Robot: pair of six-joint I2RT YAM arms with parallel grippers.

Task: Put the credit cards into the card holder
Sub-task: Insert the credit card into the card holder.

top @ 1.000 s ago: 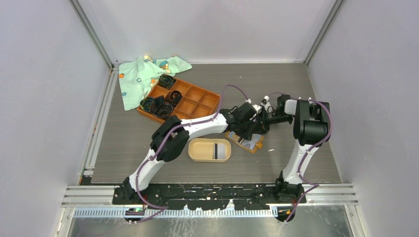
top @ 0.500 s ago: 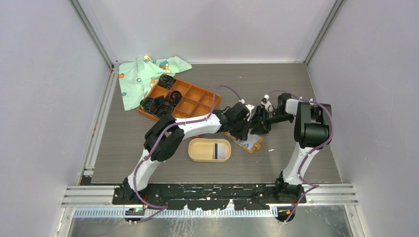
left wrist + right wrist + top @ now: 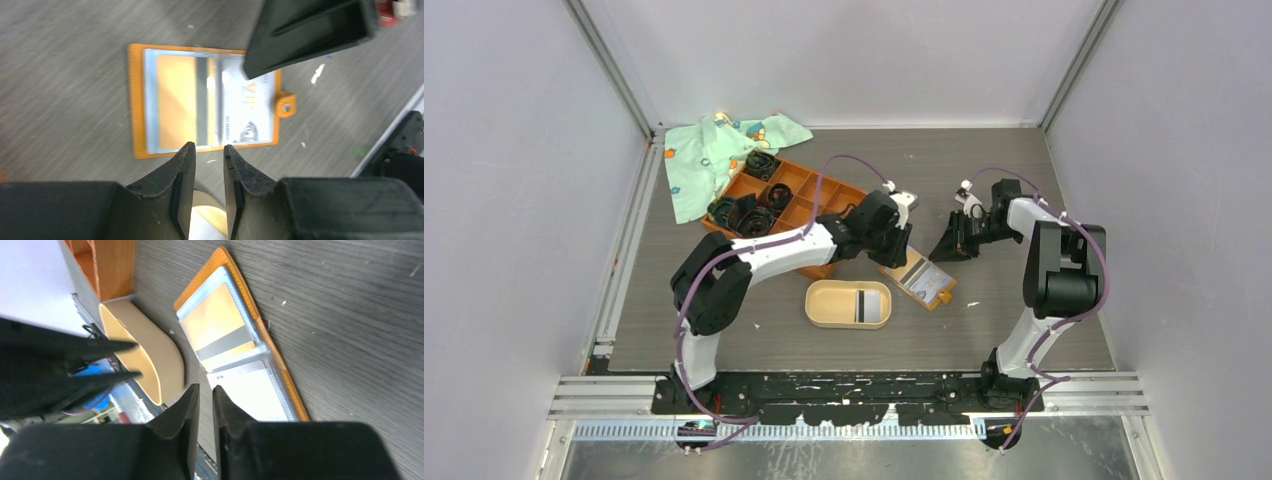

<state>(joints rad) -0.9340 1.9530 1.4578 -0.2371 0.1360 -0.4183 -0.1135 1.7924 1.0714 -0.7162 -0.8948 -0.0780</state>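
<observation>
The orange wallet [image 3: 919, 281] lies open on the table, with two credit cards in its clear sleeves: an orange one with a grey stripe [image 3: 182, 102] and a white one [image 3: 247, 112]. The beige card holder [image 3: 826, 304] sits just left of the wallet and has a striped card [image 3: 864, 305] lying in it. My left gripper [image 3: 894, 250] hovers at the wallet's far left corner, its jaws [image 3: 209, 147] a narrow gap apart and empty. My right gripper [image 3: 946, 248] hangs right of the wallet's far end, its jaws [image 3: 206, 388] also slightly apart with nothing between them.
An orange grid tray [image 3: 809, 205] with black coiled bands [image 3: 744, 215] stands at the back left, under my left arm. A patterned green cloth [image 3: 714, 150] lies behind it. The holder's rim [image 3: 150, 355] is close beside the wallet.
Both grippers have drawn back off the wallet, the left toward the back left and the right slightly upward, uncovering it. The right jaws have narrowed.
</observation>
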